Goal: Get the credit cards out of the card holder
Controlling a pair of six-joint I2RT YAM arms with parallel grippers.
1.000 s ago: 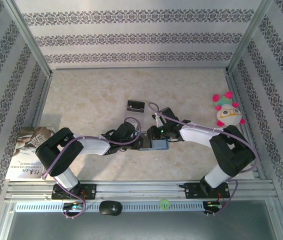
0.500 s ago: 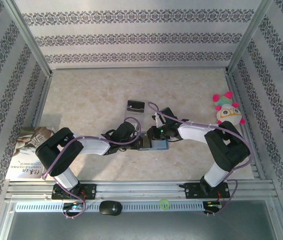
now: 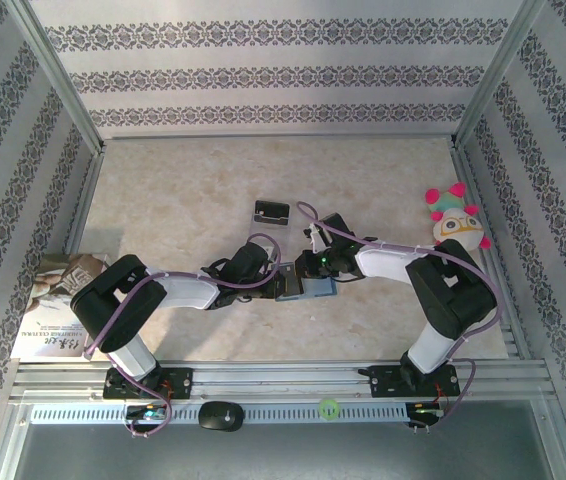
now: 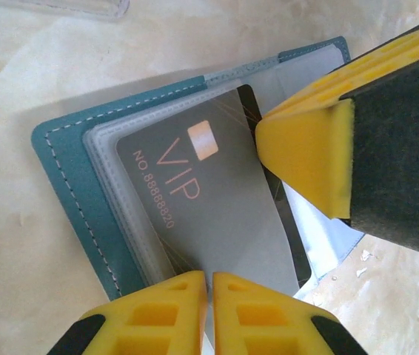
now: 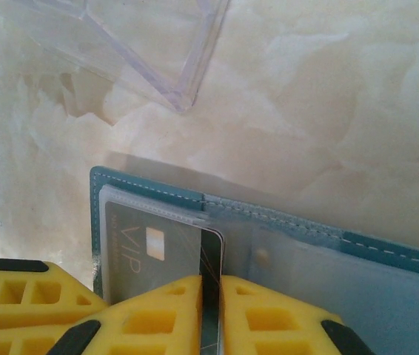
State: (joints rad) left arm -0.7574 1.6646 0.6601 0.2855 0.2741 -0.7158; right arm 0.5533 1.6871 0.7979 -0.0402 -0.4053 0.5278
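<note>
The card holder (image 4: 69, 194) lies open on the worktop (image 5: 328, 111) between our arms. Our left tool (image 4: 209, 303) is pressed together on the holder's near edge, and our right tool (image 5: 211, 310) pinches the VIP card (image 4: 217, 214). If the left grip slips, the holder may drag along with the card. The clear stand (image 5: 143, 44) sits just beyond the card holder, with bare worktop beside it.

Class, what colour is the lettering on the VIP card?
Copper-orange on a grey card, clearest in the left wrist view.
</note>
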